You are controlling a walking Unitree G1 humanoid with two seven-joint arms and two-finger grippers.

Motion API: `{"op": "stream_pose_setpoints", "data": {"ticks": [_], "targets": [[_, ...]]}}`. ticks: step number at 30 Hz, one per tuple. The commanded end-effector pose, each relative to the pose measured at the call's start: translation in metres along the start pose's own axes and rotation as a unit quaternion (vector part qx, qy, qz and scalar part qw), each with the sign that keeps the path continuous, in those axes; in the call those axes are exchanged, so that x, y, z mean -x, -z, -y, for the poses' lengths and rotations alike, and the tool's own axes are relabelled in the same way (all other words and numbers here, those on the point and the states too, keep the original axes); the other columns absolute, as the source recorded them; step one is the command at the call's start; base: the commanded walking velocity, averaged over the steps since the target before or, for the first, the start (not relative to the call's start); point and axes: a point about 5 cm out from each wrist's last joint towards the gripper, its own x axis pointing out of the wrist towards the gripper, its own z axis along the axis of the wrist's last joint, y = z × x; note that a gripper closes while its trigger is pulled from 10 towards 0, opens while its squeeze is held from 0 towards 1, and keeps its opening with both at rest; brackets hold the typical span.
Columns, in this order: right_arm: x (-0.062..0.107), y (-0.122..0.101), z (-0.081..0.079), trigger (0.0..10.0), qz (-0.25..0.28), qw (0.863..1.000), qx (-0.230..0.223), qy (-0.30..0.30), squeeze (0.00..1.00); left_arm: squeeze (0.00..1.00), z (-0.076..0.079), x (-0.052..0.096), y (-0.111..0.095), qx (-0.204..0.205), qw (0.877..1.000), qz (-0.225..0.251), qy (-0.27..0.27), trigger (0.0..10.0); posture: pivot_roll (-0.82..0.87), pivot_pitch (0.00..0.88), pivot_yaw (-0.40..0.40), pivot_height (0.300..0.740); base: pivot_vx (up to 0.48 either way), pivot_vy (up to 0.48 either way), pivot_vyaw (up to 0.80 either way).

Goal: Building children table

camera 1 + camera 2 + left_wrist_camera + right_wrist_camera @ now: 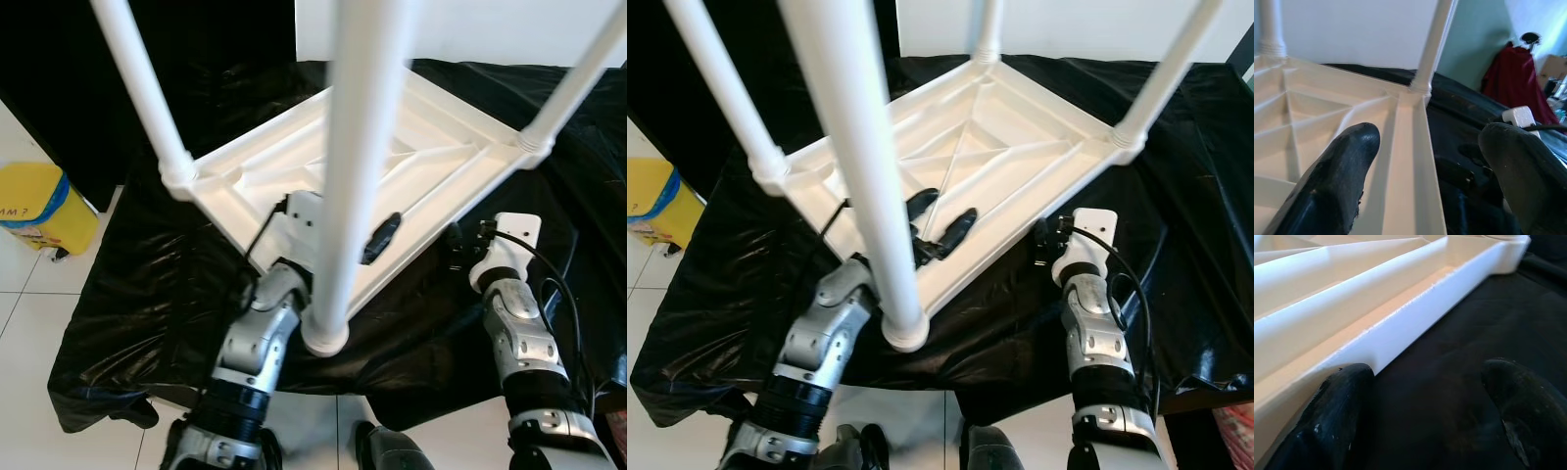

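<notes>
The upturned table (pixel 999 137) is plain white, its legs (pixel 857 166) too; the plastic sheet (pixel 1176 225) under it is glossy black; a yellow bin (pixel 34 206) carries what looks like a blue band.

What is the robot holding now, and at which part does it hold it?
Nothing is clamped. The left hand is open, over the ribbed underside of the upturned white table. The right hand is open beside the table's near side rim, over the black sheet.

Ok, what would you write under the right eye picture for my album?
Upside-down white table on a black sheet, four legs up, the left pincer open over its ribbed underside.
</notes>
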Motion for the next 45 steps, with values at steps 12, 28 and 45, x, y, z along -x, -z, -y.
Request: {"op": "stream_pose_setpoints", "data": {"ticks": [12,28,45], "targets": [[-0.016,0.0,-0.029,10.0,-0.002,0.996,0.0,-0.092,0.0,0.0,0.049,-0.037,0.015,-0.002,0.999,-0.045,0.029,10.0,-0.08,0.14,0.004,0.74,0.0,0.0,0.0],[0.014,-0.003,0.038,10.0,0.048,0.998,0.04,0.008,0.0,0.0,-0.024,0.009,0.011,-0.154,0.973,-0.121,0.125,10.0,-0.1,0.14,0.02,0.74,0.0,0.0,0.0],[0.032,-0.017,0.047,10.0,0.066,0.996,0.057,-0.035,0.0,0.0,-0.081,0.07,0.023,-0.248,0.909,-0.284,0.177,10.0,-0.12,0.16,0.027,0.74,0.0,0.0,0.0]]}}
